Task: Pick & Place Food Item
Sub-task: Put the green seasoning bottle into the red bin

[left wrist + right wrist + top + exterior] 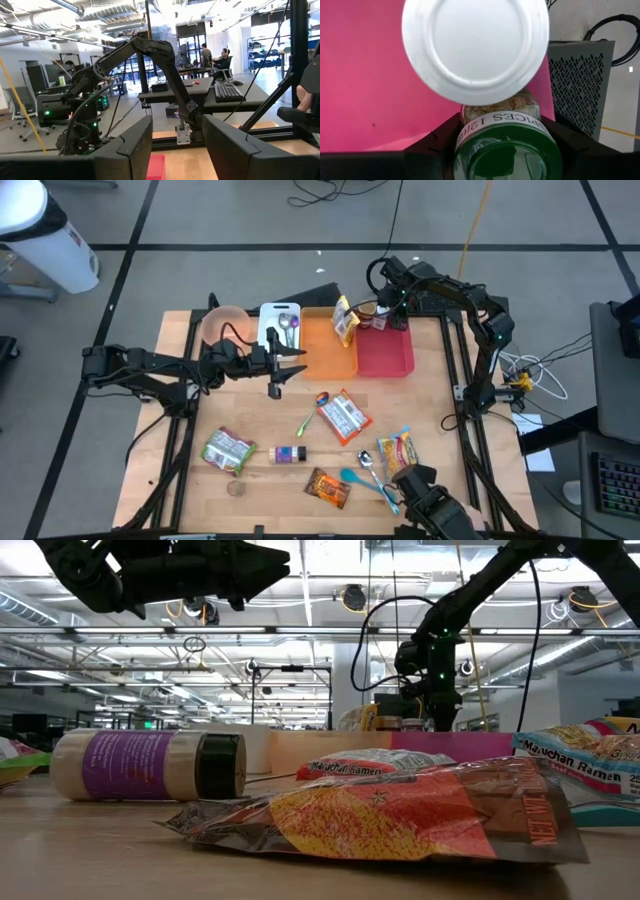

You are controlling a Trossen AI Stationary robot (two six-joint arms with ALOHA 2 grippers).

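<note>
My right gripper [388, 315] points down over the far edge of the pink tray [385, 355] and is shut on a glass spice jar with a green lid [502, 140]. A white round lid [475, 47] of another container shows just beyond the jar, over the pink tray [365, 75]. My left gripper [285, 370] is open and empty. It hangs level above the table's middle, near the orange tray [330, 345], and its fingers stand wide apart in the left wrist view [177, 145]. My right gripper pinches the spice jar between its two fingers, on the two sides of the glass body [466, 127] just below the green lid. The fingers come from above, pointing down. The jar is upright, lid toward the wrist; whether its bottom rests on the tray I cannot tell.
Ramen packs [343, 417] [397, 452], an orange snack bag [328, 487], a green bag [228, 450], a purple-labelled jar on its side [288, 454] and spoons [365, 470] lie on the near half. A yellow bag [345, 320], pink bowl [225, 325] and white board [280, 325] stand at the far side.
</note>
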